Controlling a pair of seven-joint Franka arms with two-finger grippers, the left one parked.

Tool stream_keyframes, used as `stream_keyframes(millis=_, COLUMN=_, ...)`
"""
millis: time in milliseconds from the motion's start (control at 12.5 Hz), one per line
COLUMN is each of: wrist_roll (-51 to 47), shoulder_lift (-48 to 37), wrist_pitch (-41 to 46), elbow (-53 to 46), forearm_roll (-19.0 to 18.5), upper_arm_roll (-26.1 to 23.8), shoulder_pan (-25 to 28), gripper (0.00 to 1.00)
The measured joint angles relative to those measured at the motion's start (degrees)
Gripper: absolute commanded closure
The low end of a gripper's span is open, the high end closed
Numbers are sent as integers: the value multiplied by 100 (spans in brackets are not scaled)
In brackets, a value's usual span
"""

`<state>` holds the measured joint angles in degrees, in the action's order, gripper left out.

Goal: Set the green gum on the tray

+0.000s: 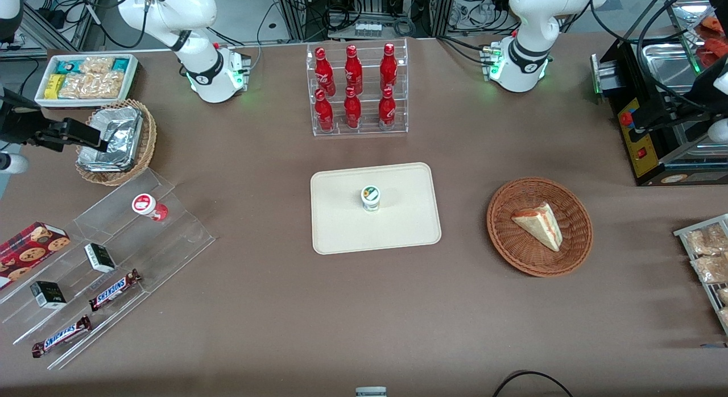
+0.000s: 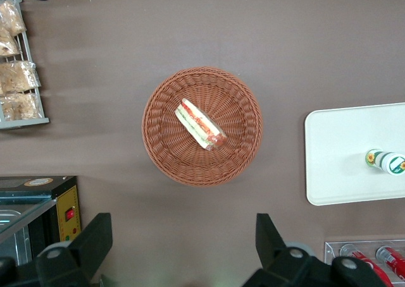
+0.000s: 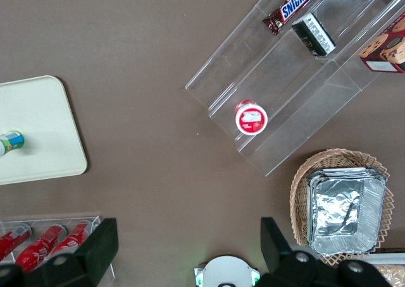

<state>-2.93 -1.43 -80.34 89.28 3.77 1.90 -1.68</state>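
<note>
The green gum [image 1: 371,198], a small white bottle with a green-rimmed lid, stands upright near the middle of the cream tray [image 1: 341,232]. It also shows on the tray [image 3: 44,129] in the right wrist view [image 3: 9,141] and on the tray [image 2: 342,173] in the left wrist view [image 2: 385,161]. My right gripper [image 1: 79,136] is open and empty. It hangs high over bare table beside the foil-lined wicker basket [image 1: 116,141], far from the tray, toward the working arm's end of the table. Its fingers [image 3: 104,249] stand wide apart.
A similar red-lid bottle [image 1: 149,206] stands on a clear stepped stand [image 1: 114,255] with Snickers bars and small boxes. A rack of red cola bottles [image 1: 355,90] is farther from the camera than the tray. A wicker basket with a sandwich [image 1: 539,226] lies beside the tray.
</note>
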Motion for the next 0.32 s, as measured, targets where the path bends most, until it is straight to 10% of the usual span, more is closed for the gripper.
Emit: stream_keyframes(millis=320, wrist_roll=-1, shoulder_lift=11, wrist_pitch=0, elbow=-73, forearm_roll=-354, upper_arm_roll=-5, shoulder_pan=59, gripper=0)
